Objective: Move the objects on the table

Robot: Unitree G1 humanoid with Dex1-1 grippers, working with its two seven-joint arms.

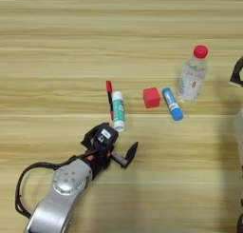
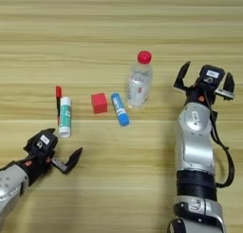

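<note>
Risk, by judgement: left gripper (image 1: pixel 115 144), fingers apart, just below white tube with green label (image 1: pixel 118 111), could nudge it against touching thin red pen (image 1: pixel 110 99). Both long axes near vertical on light-brown wooden table (image 1: pixel 57 46), pen cap far. Right gripper (image 2: pixel 204 87) beside clear red-capped bottle (image 2: pixel 139 81), fingers spread.

Both head-mounted eyes look steeply down on the desk (image 1: pixel 57 46) from close above; the row of small objects appears in both, shifted sideways.
</note>
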